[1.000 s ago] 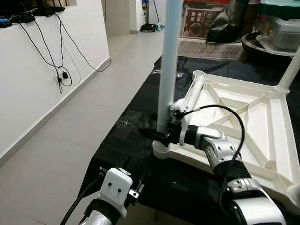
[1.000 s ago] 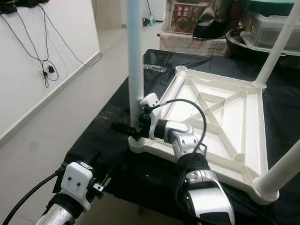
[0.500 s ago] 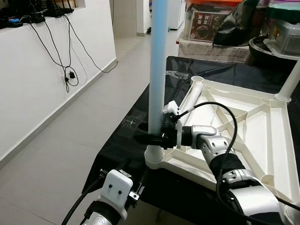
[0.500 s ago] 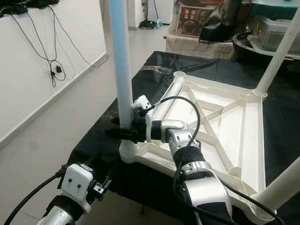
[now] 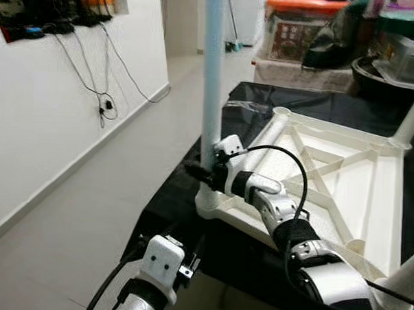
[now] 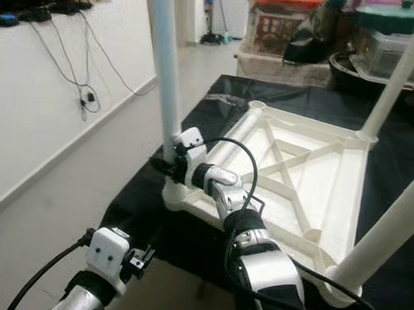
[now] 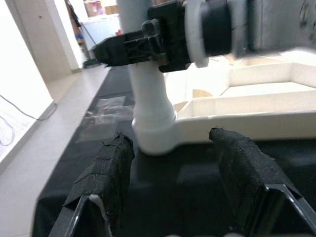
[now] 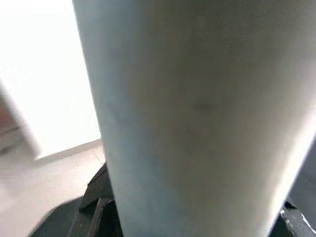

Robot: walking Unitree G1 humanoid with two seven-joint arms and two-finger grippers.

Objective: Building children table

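right end effector (image 5: 201,172) grips leg (image 5: 212,80) | left end effector (image 7: 173,182) spread

Indoor room, white wall, pale tiled floor, clutter at back.

White wall (image 5: 44,113) runs along the left side, with a recessed ledge (image 5: 55,18) near the top holding dark devices; black cables (image 5: 93,81) hang from it down to a wall socket (image 5: 103,111). Floor (image 5: 88,211) is light grey tile with a pale skirting strip along the wall base. A black cloth (image 6: 215,121) covers the work surface. At the back: a cardboard box (image 6: 271,31), a black bag (image 6: 315,29), clear plastic storage tubs (image 6: 397,53) with coloured lids. Doorway or corridor (image 5: 182,20) opens beyond, brightly lit. Even indoor light.
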